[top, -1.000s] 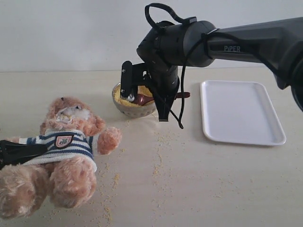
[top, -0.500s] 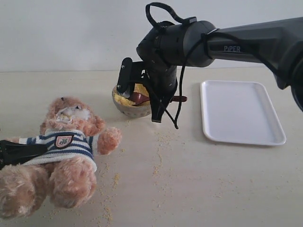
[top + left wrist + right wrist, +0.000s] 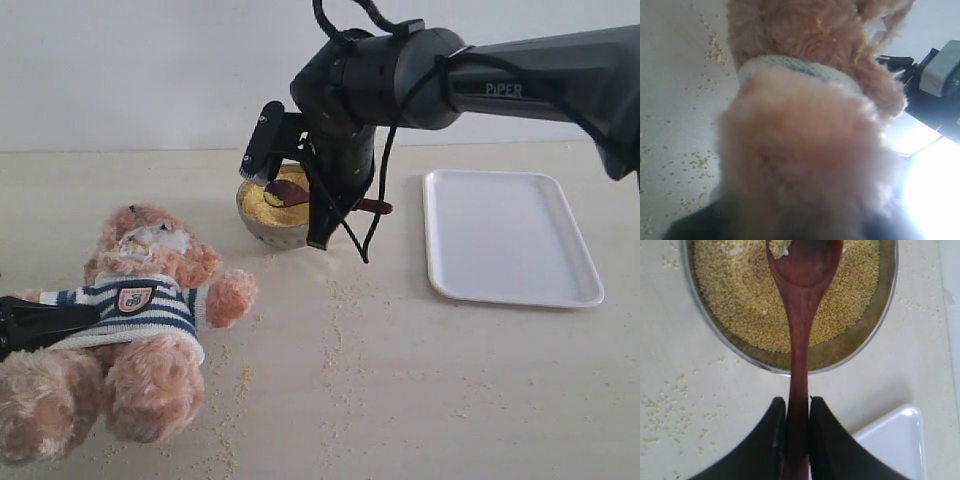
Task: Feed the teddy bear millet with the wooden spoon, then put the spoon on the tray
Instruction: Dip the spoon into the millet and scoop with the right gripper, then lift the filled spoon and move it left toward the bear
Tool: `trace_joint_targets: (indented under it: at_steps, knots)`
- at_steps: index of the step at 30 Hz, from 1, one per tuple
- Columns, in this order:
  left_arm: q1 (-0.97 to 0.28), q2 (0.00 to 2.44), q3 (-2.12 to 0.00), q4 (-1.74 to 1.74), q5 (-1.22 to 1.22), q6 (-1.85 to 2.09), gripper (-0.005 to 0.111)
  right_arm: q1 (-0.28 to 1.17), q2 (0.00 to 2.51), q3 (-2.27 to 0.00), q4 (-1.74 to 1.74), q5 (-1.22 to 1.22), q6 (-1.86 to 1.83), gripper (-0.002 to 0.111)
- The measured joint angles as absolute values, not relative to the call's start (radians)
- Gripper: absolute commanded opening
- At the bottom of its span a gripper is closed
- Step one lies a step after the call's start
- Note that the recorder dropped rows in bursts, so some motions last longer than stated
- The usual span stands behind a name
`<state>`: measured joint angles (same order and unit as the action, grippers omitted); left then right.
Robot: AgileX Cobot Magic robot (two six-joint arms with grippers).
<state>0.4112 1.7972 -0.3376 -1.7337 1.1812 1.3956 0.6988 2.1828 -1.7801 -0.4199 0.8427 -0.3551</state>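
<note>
The right gripper [image 3: 798,407] has its two fingers [image 3: 767,430] pinched tight on the middle of the spoon's handle. The handle runs straight out from between them, and the scoop hangs just above the millet [image 3: 730,295] in the bowl [image 3: 865,342] with only a small clump of grains at its tip.

The spoon looks light and stiff. Its glossy, tapered handle may slip or twist in so narrow a pinch, so a hold at the middle suits it only if the scoop stays level. Millet is loose and rolls off easily; grains already dot the table [image 3: 420,380] on the near side of the bowl.

The bear [image 3: 140,300] lies on its back beside that spill. The left gripper [image 3: 60,318] is against the bear's side, though fur hides whether it is clamped. The tray [image 3: 510,240] lies on the bowl's opposite side.
</note>
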Motion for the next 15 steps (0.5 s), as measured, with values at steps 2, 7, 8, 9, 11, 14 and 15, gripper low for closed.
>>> trace_joint_targets:
  at_steps: [2,7,8,9,11,14,15]
  knots:
    - [0.411,1.797,-0.338,-1.734,1.181,1.396,0.005,0.699,2.173,-1.780,-0.406,0.861,-0.336,0.000]
    - [0.411,1.797,-0.338,-1.734,1.181,1.398,0.005,0.699,2.163,-1.780,-0.385,0.903,-0.286,0.000]
    - [0.411,1.797,-0.338,-1.734,1.181,1.398,0.005,0.699,2.161,-1.780,-0.375,0.911,-0.283,0.000]
    - [0.411,1.797,-0.338,-1.734,1.181,1.398,0.005,0.699,2.159,-1.780,-0.363,0.916,-0.283,0.000]
    - [0.411,1.797,-0.338,-1.734,1.181,1.398,0.005,0.699,2.151,-1.780,-0.337,0.926,-0.286,0.000]
    - [0.411,1.797,-0.338,-1.734,1.181,1.398,0.005,0.699,2.138,-1.780,-0.324,0.957,-0.292,0.000]
    - [0.411,1.797,-0.338,-1.734,1.181,1.398,0.005,0.699,2.131,-1.780,-0.319,0.967,-0.290,0.000]
